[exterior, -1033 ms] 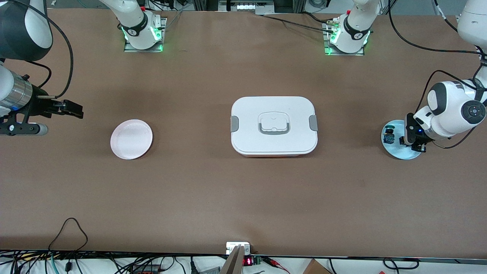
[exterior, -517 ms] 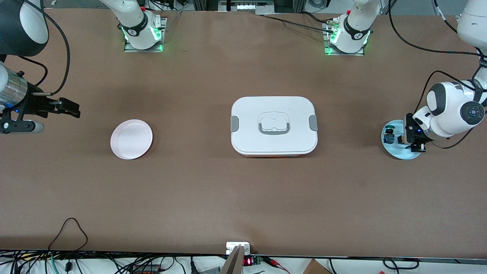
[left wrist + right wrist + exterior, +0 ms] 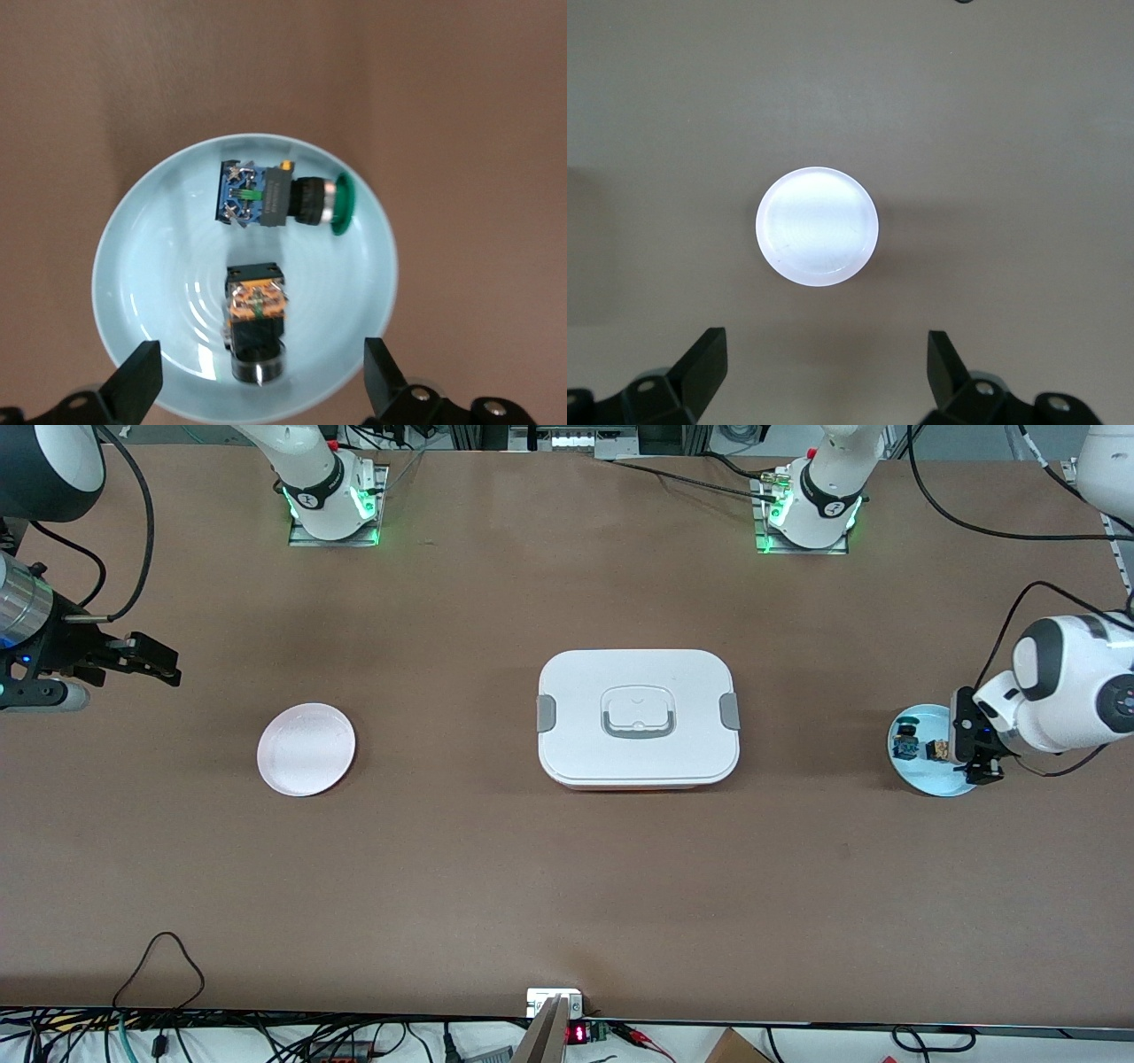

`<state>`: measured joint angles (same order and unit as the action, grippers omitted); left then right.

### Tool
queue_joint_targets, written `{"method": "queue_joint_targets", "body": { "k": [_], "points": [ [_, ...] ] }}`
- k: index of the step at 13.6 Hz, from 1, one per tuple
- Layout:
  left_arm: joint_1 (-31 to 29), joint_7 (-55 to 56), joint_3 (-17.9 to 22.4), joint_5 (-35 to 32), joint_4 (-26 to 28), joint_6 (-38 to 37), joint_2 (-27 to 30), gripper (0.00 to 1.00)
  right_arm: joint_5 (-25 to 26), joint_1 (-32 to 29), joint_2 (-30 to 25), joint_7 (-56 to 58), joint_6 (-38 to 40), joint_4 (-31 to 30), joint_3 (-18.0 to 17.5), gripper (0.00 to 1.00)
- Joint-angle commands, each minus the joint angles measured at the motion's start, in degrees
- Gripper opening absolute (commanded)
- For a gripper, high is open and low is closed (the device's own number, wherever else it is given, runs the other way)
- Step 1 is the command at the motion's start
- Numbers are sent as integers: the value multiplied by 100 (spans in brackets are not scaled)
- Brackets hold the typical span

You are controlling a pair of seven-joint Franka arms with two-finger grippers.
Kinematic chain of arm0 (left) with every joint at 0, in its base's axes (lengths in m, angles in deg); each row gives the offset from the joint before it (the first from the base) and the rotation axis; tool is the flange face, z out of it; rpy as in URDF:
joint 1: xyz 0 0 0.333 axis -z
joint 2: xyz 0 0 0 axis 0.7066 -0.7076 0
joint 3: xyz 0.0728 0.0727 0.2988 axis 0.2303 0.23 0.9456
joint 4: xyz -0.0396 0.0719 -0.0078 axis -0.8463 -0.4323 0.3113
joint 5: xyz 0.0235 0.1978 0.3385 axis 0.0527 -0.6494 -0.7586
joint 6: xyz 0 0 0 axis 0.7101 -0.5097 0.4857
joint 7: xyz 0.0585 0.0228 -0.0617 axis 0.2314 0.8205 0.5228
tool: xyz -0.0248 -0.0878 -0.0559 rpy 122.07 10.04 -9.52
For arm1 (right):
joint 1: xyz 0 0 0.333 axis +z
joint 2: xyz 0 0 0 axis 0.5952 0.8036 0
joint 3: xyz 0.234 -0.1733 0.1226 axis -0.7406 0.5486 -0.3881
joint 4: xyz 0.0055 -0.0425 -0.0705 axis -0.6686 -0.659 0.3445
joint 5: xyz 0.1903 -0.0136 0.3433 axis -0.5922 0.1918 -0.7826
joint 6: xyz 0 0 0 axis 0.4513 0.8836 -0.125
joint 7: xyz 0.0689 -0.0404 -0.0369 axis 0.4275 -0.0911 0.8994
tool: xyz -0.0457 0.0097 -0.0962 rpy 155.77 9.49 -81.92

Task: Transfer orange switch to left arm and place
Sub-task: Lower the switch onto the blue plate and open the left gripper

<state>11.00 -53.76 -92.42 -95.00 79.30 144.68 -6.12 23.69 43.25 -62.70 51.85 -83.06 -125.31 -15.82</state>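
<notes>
I see the left gripper (image 3: 973,755) low over the pale blue plate (image 3: 921,781) at the front view's right edge, jaws spread wide and holding nothing. In its wrist view the orange switch (image 3: 255,320) lies on that plate between the open fingers (image 3: 135,382), seemingly untouched, beside a blue-and-black switch (image 3: 282,197). The white box (image 3: 638,718) sits mid-frame. The right gripper (image 3: 152,666) waits at the left edge, jaws apart, near the pink plate (image 3: 306,749).

orange switch (image 3: 256,320) cap hidden in front view, left gripper (image 3: 262,382) fingers cut off
</notes>
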Motion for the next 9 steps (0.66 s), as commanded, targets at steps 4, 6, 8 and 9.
{"method": "queue_joint_targets", "body": {
  "k": [4, 6, 8, 9],
  "points": [
    [21, 1905, -922, 183, -1565, -2650, 68, 100, -71, -39, -139, 139, 258, 132, -33, 100],
    [30, 2785, -1300, 174, -1847, -3109, 85, 100, -71, -39, -147, 139, 293, 132, -33, 100],
    [30, 3969, -1730, 183, -2242, -3723, 68, 100, -71, -31, -147, 131, 337, 132, -33, 100],
    [91, 4680, -1881, 191, -2392, -4083, 68, 100, -71, -31, -156, 131, 346, 132, -41, 100]
  ]
}}
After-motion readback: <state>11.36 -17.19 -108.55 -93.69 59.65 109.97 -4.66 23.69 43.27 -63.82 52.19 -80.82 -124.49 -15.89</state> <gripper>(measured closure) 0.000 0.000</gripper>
